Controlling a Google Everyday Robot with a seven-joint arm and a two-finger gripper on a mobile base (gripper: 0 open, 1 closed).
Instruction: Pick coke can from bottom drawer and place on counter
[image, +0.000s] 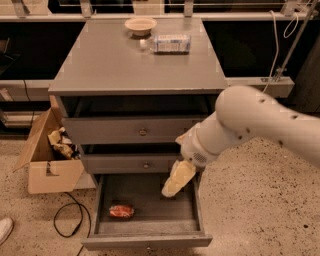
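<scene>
The coke can (121, 211) lies on its side in the left front of the open bottom drawer (150, 227). It is red with silver ends. The gripper (175, 182) hangs from the white arm over the right side of the drawer, above its floor and well to the right of the can, apart from it. The counter (120, 62) is the flat grey top of the cabinet, above the two shut upper drawers.
A shallow bowl (140, 25) and a clear plastic bottle (167, 43) on its side rest at the back of the counter. An open cardboard box (49, 155) with scraps stands left of the cabinet. A black cable (70, 220) lies on the speckled floor.
</scene>
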